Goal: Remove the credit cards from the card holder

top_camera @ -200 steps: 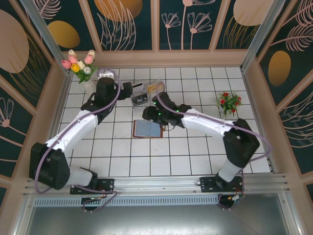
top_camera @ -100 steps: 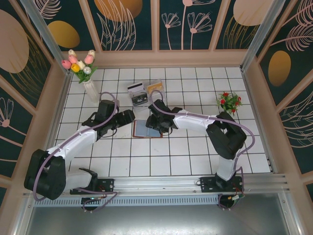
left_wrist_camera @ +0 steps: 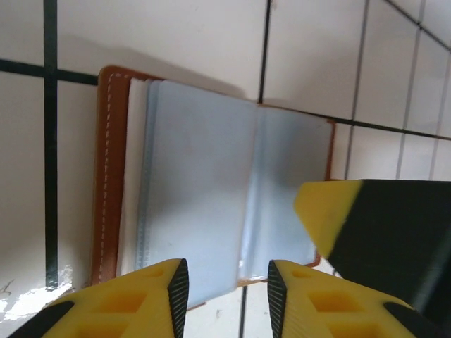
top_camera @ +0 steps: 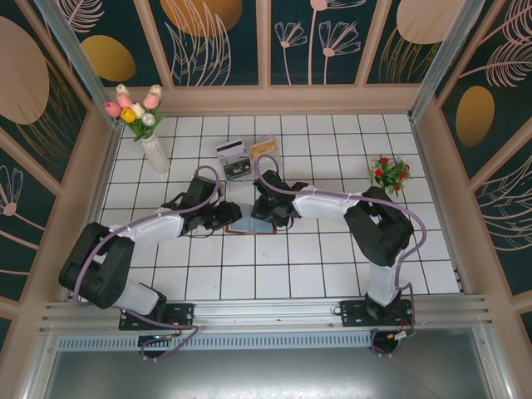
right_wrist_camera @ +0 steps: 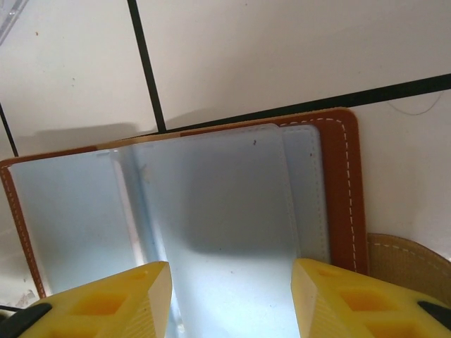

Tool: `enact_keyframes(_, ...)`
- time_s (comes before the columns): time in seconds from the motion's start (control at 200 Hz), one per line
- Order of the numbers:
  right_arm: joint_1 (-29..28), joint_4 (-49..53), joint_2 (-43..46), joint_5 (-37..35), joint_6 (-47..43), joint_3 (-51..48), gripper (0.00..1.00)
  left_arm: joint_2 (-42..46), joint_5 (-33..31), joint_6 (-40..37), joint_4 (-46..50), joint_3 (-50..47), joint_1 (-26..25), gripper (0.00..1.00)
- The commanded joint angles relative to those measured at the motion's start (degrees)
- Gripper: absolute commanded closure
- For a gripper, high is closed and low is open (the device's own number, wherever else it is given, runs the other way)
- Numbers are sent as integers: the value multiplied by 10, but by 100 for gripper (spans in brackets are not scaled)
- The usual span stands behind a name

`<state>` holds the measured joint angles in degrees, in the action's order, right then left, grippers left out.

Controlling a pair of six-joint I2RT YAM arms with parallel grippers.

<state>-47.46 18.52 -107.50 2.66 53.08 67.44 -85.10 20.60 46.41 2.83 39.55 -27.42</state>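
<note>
card holder (top_camera: 249,226) spread open mid-table, sleeves up | left gripper (left_wrist_camera: 227,276) at its 9 o'clock edge, gap narrow, nothing clamped; probably steadying | right gripper (right_wrist_camera: 232,276) at 2 o'clock, wider; poised over sleeves | credit cards indiscernible

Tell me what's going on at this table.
Two robot arms are bent over a card holder that lies open on the tiled table, blue-grey inside facing up. The left gripper hovers at one edge of it with its jaws narrowly apart. The right gripper hovers at the opposite edge with its jaws wider. Neither has hold of anything that I can make out, and I can't pick out a card in the holder from here.
</note>
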Motion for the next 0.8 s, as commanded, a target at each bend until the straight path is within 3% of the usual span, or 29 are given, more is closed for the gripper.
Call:
enact_keyframes(0.0,4,24,-13,3,4,-7,50,-11,-30,-2,0,18,-3,64)
enact_keyframes(0.405,5,24,-19,10,1,-11,50,-43,-37,-2,-14,2,-3,63)
enact_keyframes(0.55,5,25,-21,12,-1,-11,50,-43,-67,-30,15,11,-3,60)
enact_keyframes(0.641,5,24,-22,12,0,-13,50,-46,-45,-33,4,9,-3,60)
enact_keyframes(0.791,5,24,-22,13,0,-13,50,-49,-21,-33,-10,4,-3,71)
